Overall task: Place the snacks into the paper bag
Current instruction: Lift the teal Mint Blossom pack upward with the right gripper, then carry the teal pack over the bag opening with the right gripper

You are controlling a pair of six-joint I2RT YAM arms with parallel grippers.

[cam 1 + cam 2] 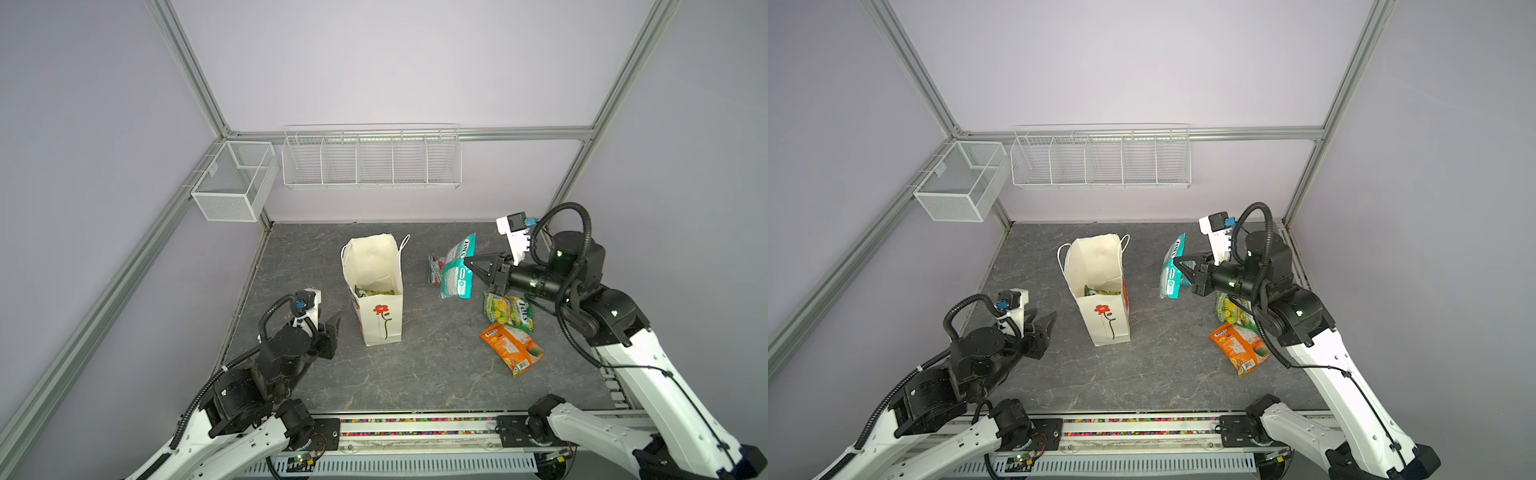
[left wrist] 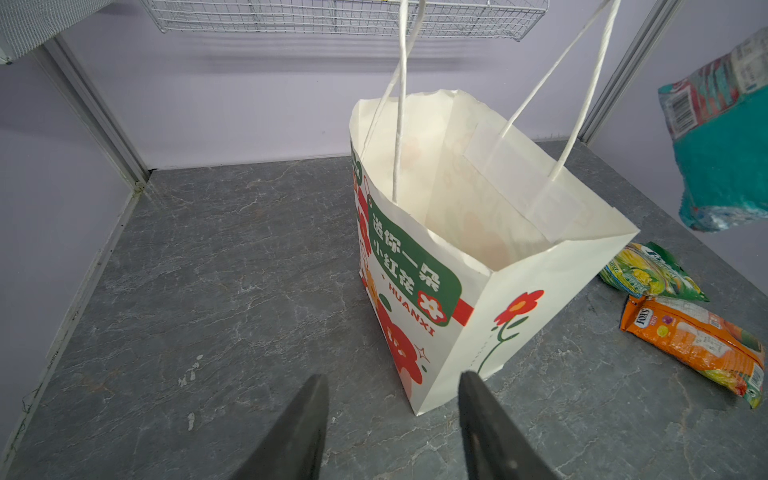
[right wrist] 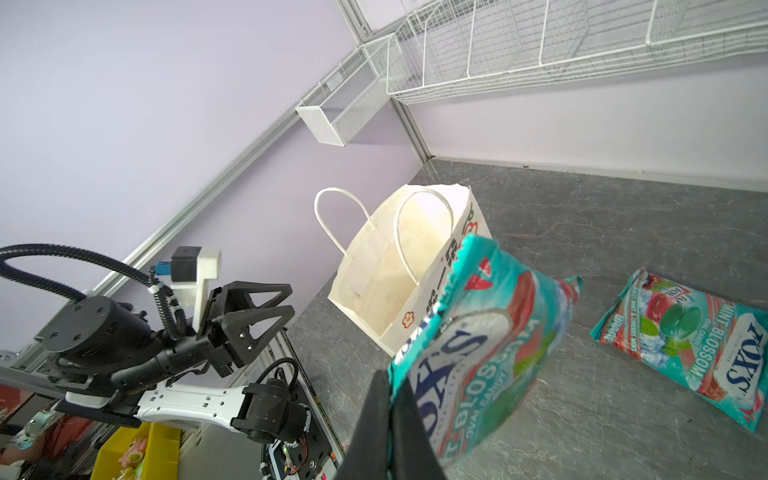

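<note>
right fingers (image 3: 370, 424) pinched fully shut on one edge of a teal FOX'S packet (image 1: 455, 274); packet is clear of the table (image 1: 415, 374), hanging tilted in the air on the right side of the paper bag (image 1: 380, 316), not over its mouth (there's a visible strip of table between packet and bag in both top views). left fingers (image 2: 299, 428) roughly half open with nothing between them, aimed at the bag's lower near corner from its left side, apart from it in both top views. bag stands upright near the middle of the table, mouth open, both white cord handles standing up, red flower on the narrow side facing the arms, green label on the broad side facing the left arm. a green-yellow packet in the bag (image 1: 374, 291) lies on its bottom, can't tell if there's more under it. loose on the table: second teal packet (image 3: 685, 345) lying flat beyond the held one, partly hidden by it in a top view; green-yellow FOX'S packet (image 1: 509, 311) flat, partly under the right arm; orange FOX'S packet (image 1: 513, 347) flat, right up against the green-yellow one on the side nearer the arm bases. white wire baskets (image 1: 372, 160) hang on the back and left walls, well apart from all of it
</note>
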